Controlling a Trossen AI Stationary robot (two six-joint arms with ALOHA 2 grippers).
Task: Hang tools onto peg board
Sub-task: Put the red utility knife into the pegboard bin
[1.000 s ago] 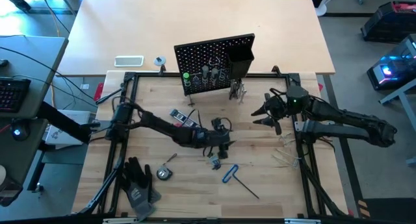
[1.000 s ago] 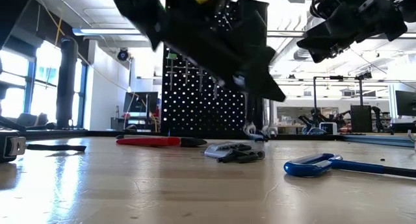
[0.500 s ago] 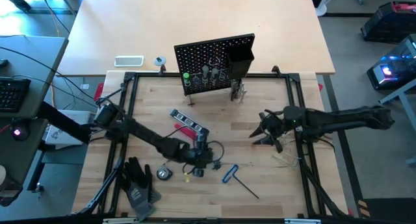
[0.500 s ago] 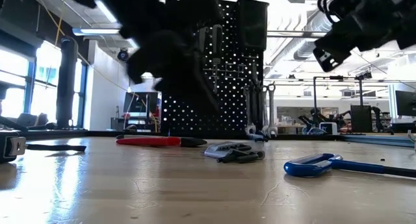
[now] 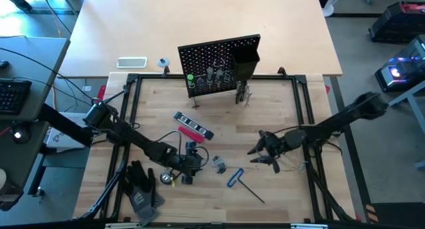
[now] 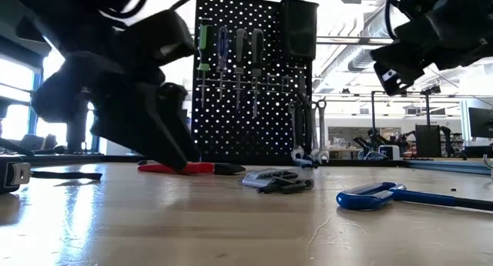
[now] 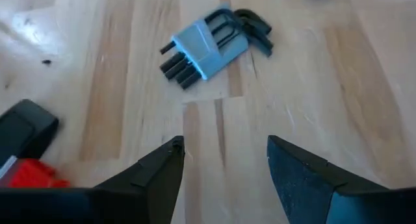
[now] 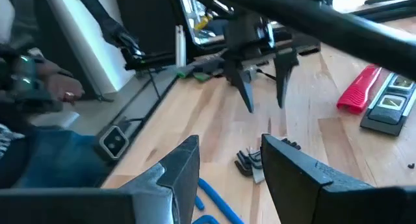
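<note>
The black peg board (image 5: 219, 62) stands upright at the table's far side. Screwdrivers (image 6: 222, 52) hang in its holders and silver wrenches (image 6: 308, 127) hang at its right. On the table lie a red-black flat tool (image 5: 193, 127), a grey hex key set (image 7: 207, 45) and a blue-handled tool (image 5: 234, 178). My left gripper (image 7: 224, 152) is open just above the table, left of the hex key set (image 5: 219, 166). My right gripper (image 5: 262, 152) hangs open above the table, to the right of the hex key set (image 8: 250, 162). Neither gripper holds anything.
Black work gloves (image 5: 141, 189) and a small tape measure (image 5: 166, 178) lie near the front left corner. A white flat device (image 5: 131, 62) sits on the far table behind the frame. Bare wood lies between the board and the tools.
My left gripper has gone from the table's middle toward the near left, sinking close to the wood, and stays open. My right gripper has come down and toward the near edge, away from the peg board, also open. No tool has moved.
</note>
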